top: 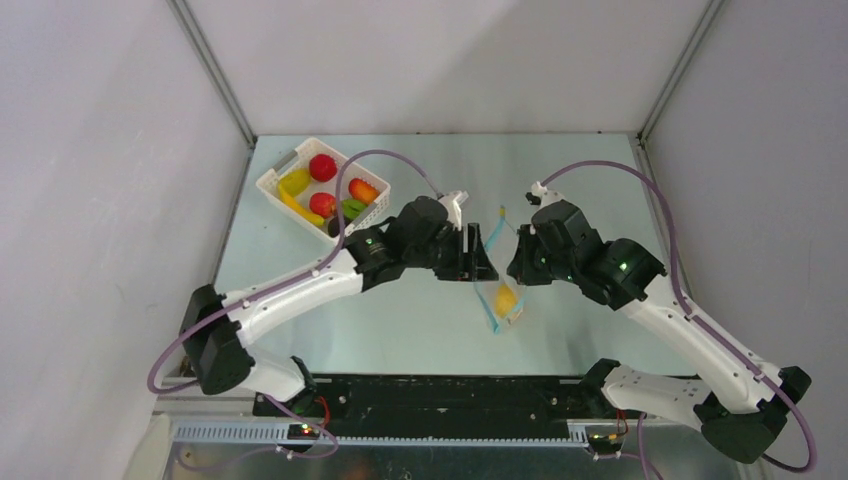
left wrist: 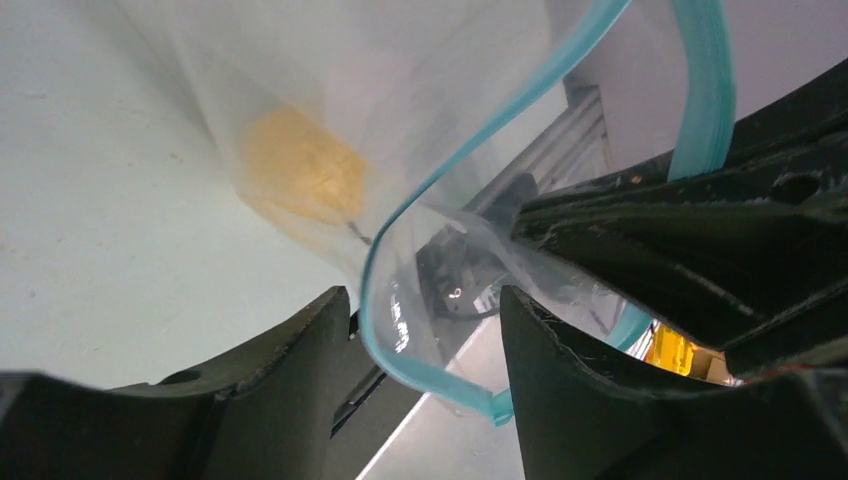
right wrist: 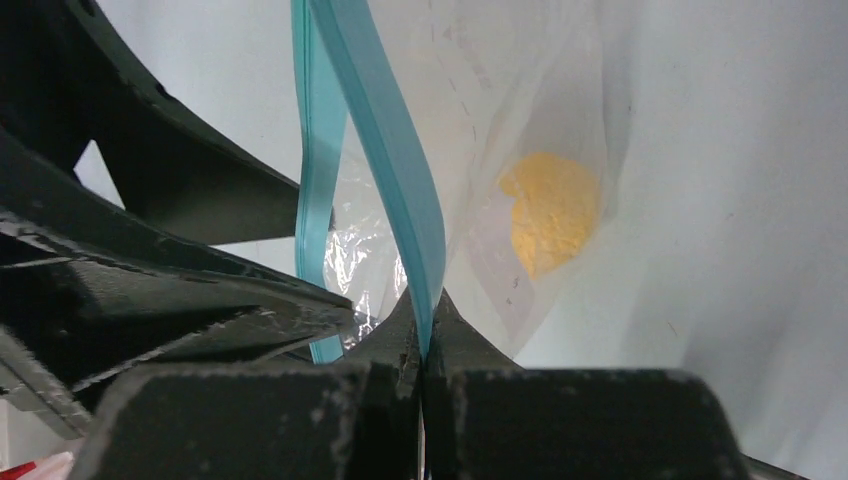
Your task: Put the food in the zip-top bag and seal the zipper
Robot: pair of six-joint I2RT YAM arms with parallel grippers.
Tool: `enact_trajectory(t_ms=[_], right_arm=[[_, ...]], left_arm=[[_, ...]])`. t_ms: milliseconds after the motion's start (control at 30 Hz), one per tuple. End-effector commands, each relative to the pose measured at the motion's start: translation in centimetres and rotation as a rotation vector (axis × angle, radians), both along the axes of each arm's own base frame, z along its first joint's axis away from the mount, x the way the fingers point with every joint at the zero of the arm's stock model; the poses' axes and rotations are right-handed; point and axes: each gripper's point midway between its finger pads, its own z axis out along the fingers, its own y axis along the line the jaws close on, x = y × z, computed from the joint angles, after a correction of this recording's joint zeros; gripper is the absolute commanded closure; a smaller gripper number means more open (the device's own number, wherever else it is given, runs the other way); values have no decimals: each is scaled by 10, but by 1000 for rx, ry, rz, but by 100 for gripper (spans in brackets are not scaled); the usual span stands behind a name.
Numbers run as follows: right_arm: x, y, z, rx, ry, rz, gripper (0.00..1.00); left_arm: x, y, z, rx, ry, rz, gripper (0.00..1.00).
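Note:
The clear zip-top bag hangs between my two grippers with its mouth parted, and one yellow food piece lies inside it. The piece also shows in the left wrist view and the right wrist view. My right gripper is shut on one side of the light blue zipper. My left gripper is open. The other zipper side loops loosely between its fingers. More food, red, yellow and green, lies in the white basket.
The white slotted basket stands at the back left of the table, close to my left arm. My right gripper's fingers show close by in the left wrist view. Grey walls enclose the table on three sides.

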Motion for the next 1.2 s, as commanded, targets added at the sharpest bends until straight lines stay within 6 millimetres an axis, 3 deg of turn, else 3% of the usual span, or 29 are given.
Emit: enact_trajectory(t_ms=[0,67,200,267,400,500,633,733,800,1033,1167], right_arm=[[5,7,22,76,-53,-26,100],[6,5,20,72,-53,-36,100],[7,2,11,40,-37,-51,100],[6,2,8,36,-32,-50,100],[8,-12,-5,-42,-9,-86,100],[6,-38,-25,-172,44,-158,100],[3,-67,-40,-317,87,-232,100],[3,-77,-42,-350,96,-256,100],[2,-82,-43,-361,99,-265,100],[-4,-96,-47,-425,129,-297,100],[-5,-86,-41,-360,107,-255,100]], left_arm=[[6,-19,25,-52,-12,-6,41],[4,-22,26,-38,-8,-19,56],[4,-14,33,48,-65,11,95],[9,-2,32,123,-100,58,99],[25,39,30,302,-174,180,100],[33,88,26,507,-233,283,100],[41,147,46,707,-318,413,100],[42,179,59,810,-368,476,100],[44,192,67,845,-396,514,100],[52,206,81,911,-451,579,100],[50,192,70,884,-425,512,100]])
